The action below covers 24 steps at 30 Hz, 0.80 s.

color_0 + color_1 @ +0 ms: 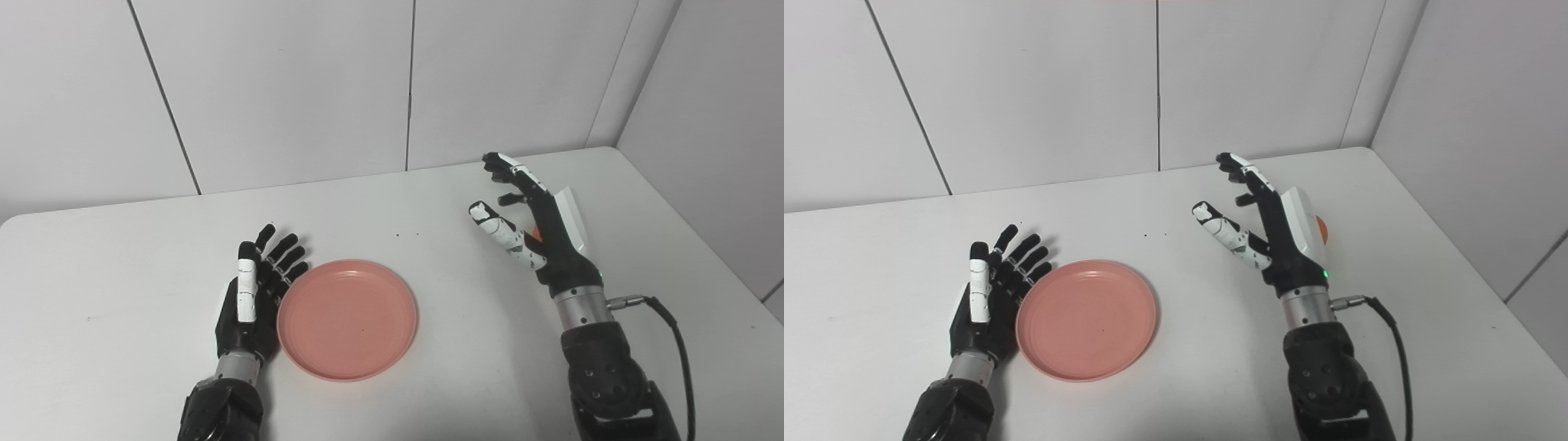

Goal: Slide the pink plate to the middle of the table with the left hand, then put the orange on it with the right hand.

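Left eye view is showing a white table (429, 202) filling the lower half of the frame, with pale wall panels (275, 86) standing behind it. Lying a little left of the frame's centre, low down, is the pink plate (347, 318), sitting flat and carrying nothing. The left hand (251, 300) is resting at the plate's left rim, palm turned toward it, its fingers (283, 257) spreading apart and pointing toward the upper right; it is touching or all but touching the rim and is gripping nothing. The right hand (539, 226) is hovering at the right of the frame, well apart from the plate, standing edge-on with fingers stretching upward and the thumb (493, 222) angling out to the left, so it is open too. The orange (1322, 229) is peeking out just behind this hand, and only a small sliver is showing in either view. A black cable (674, 343) is trailing from the right wrist toward the lower right corner.
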Tool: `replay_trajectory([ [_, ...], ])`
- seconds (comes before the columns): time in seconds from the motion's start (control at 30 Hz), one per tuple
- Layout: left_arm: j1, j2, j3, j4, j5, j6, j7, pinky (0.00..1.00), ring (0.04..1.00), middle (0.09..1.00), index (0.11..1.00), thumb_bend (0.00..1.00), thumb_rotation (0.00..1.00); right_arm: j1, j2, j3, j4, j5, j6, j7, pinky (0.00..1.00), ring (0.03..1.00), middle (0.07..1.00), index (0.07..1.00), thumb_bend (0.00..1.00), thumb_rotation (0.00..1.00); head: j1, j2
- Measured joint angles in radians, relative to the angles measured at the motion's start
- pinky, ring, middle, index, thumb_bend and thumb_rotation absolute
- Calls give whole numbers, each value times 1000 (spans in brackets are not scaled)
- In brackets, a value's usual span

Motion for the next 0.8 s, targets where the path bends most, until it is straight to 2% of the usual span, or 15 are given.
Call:
replay_trajectory([
  [0.13, -1, 0, -1, 1, 1, 0, 0, 794, 824, 829, 897, 880, 828, -35, -82, 15, 18, -107, 0, 25, 723, 798, 810, 776, 872, 981, 2, 0],
  [0.27, -1, 0, 1, 0, 0, 0, 0, 803, 825, 827, 892, 882, 812, -60, -127, 14, 46, -165, 0, 43, 739, 811, 814, 773, 883, 971, 3, 0],
  [0.43, -1, 0, 2, 0, -1, 0, 0, 804, 827, 829, 892, 893, 811, -84, -160, 5, 67, -191, 4, 77, 746, 814, 817, 780, 854, 969, 5, 2],
  [0.63, -1, 0, 0, -1, -1, 0, 0, 796, 823, 825, 899, 896, 817, -104, -198, 5, 112, -246, 23, 124, 878, 844, 825, 786, 852, 996, 8, 3],
  [0.8, -1, 0, -1, -2, 0, 0, 0, 804, 823, 833, 906, 903, 819, -110, -216, 2, 169, -270, 31, 140, 899, 841, 821, 774, 855, 986, 8, 3],
])
